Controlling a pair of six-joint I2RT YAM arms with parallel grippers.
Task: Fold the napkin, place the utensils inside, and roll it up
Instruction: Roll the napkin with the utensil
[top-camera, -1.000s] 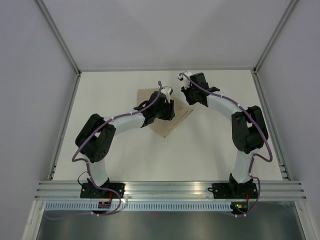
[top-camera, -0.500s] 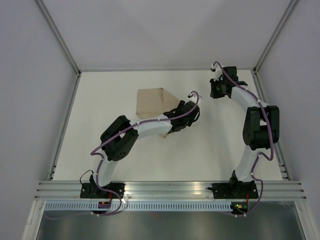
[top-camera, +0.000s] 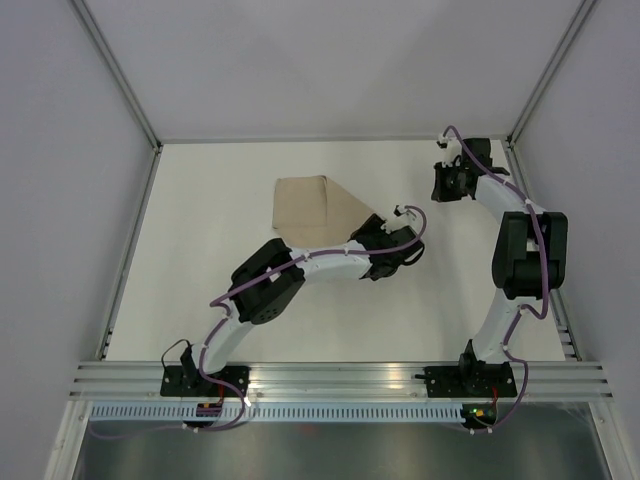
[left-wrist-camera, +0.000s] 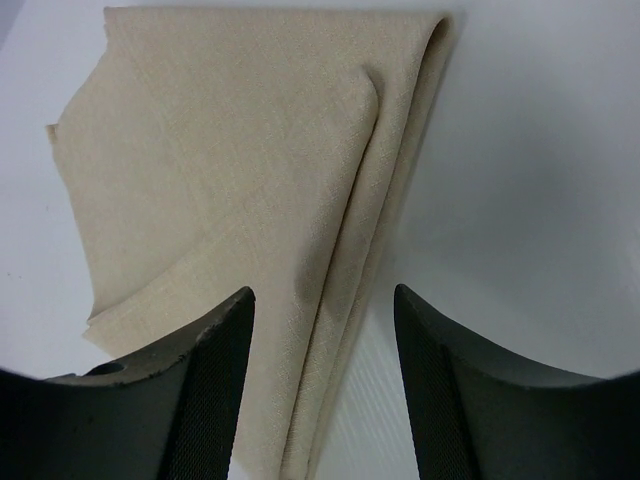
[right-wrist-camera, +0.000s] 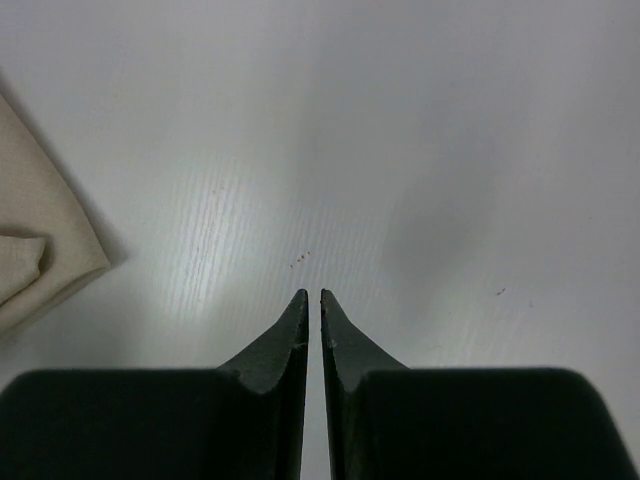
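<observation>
The tan napkin (top-camera: 310, 208) lies folded on the white table, a square part at the left and a point towards the right. In the left wrist view the napkin (left-wrist-camera: 240, 160) shows layered folds, its doubled edge running down between my fingers. My left gripper (top-camera: 387, 242) hovers over the napkin's right tip, and in its own view the left gripper (left-wrist-camera: 322, 300) is open, holding nothing. My right gripper (top-camera: 445, 186) is at the back right, off the cloth. In its own view the right gripper (right-wrist-camera: 314, 300) is shut on nothing, and a napkin corner (right-wrist-camera: 35, 265) shows at the left. The utensils are out of view.
Aluminium frame rails (top-camera: 130, 250) run along the table's sides, and a rail (top-camera: 340, 375) at the near edge carries both arm bases. White walls enclose the back. Bare tabletop (right-wrist-camera: 420, 150) lies under the right gripper.
The left arm shifted slightly rightwards to the napkin's right tip and its jaws widened. The right arm withdrew to the back right corner and its jaws closed.
</observation>
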